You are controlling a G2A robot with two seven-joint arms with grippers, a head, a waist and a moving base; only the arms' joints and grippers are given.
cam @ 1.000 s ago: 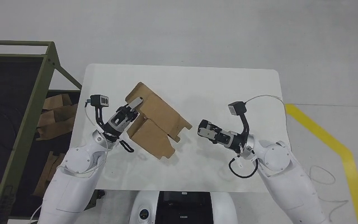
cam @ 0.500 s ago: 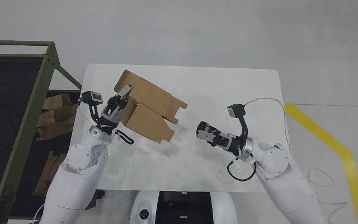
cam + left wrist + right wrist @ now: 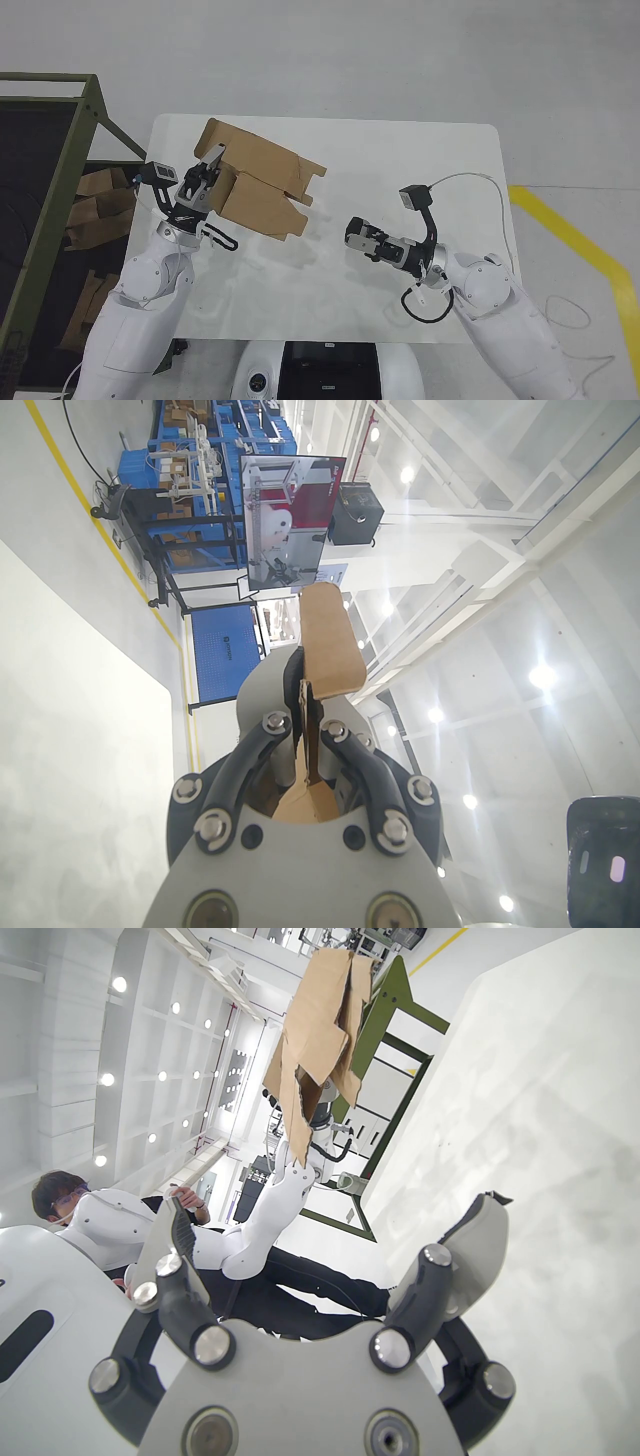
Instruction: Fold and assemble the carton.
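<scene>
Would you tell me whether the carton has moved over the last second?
Yes: the carton, in the left gripper, shifted toward the table's far-left corner.

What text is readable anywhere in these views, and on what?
No text can be quoted with confidence.
carton: plain brown card, no print shows.
blue panel: a short white mark, too small to read.
screen: a strip of characters along one edge, blurred.
small sign beside the screen: print too small to read.
</scene>
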